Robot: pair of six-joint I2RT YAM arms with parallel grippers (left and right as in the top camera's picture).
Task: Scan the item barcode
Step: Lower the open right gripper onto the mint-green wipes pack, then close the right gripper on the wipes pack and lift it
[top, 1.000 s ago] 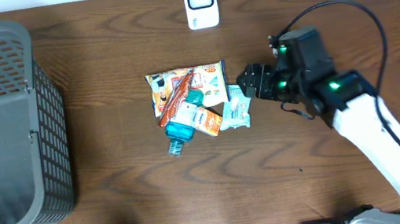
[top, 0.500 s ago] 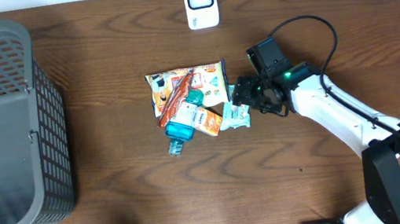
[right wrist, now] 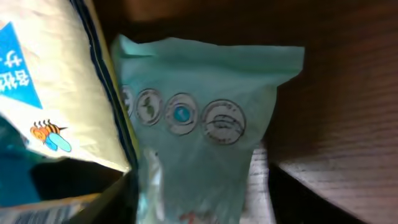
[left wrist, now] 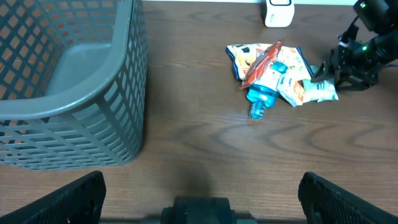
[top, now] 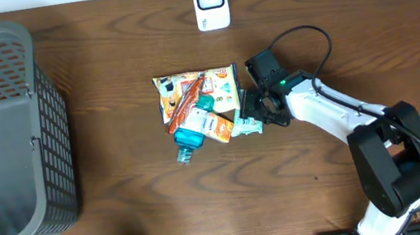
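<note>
A small pile of items lies mid-table: a pale teal packet [top: 247, 120] at its right edge, a blue bottle [top: 188, 134], an orange snack bag [top: 185, 86]. The white barcode scanner [top: 210, 1] stands at the table's far edge. My right gripper [top: 256, 111] is down over the teal packet [right wrist: 199, 118]; its dark fingers [right wrist: 102, 202] straddle the packet, the left one against its edge, a strip of table still showing before the right one. A cream packet [right wrist: 56, 81] lies beside it. My left gripper [left wrist: 201, 199] hangs wide open near the front edge, holding nothing.
A large grey mesh basket [top: 57, 157] fills the left side of the table, seen too in the left wrist view as the basket [left wrist: 124, 93]. The right arm's cable [top: 310, 36] loops above the pile's right side.
The right arm has swung left and come down onto the pile's right edge. Its jaws have narrowed around the teal packet. The left arm has not moved.
</note>
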